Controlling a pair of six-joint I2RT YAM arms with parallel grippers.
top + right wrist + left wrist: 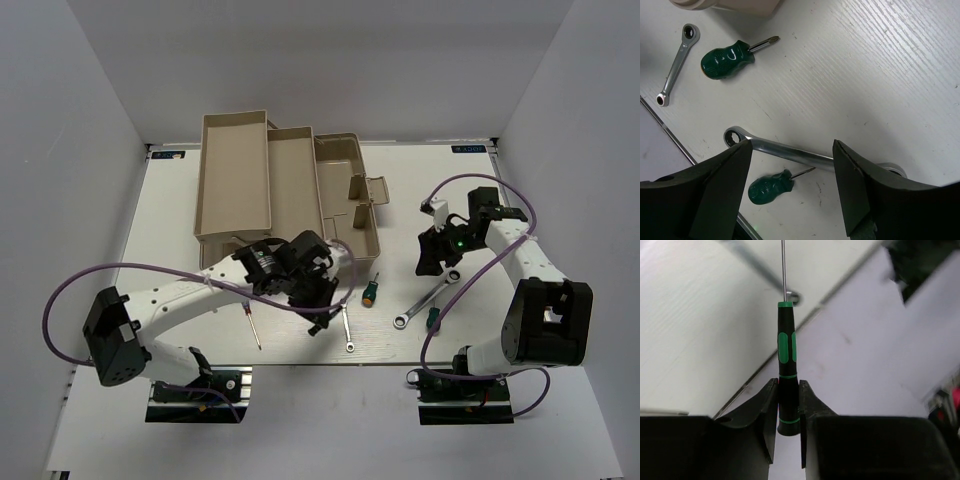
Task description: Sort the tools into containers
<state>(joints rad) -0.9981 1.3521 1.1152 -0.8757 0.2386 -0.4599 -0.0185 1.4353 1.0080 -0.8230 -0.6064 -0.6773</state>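
Left gripper (788,390), near the toolbox (345,165) front, clamps the black-green screwdriver (786,355) at its butt, presumably for tip-first loading; right gripper (792,146), jaws wide, hangs over the longer wrench (780,149) right of the toolbox.

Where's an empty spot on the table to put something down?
Bare table lies between the toolbox and the far right corner, and in a strip left of the toolbox. It is crowded in front of the toolbox, where the long wrench, a stubby screwdriver and the short wrench lie.
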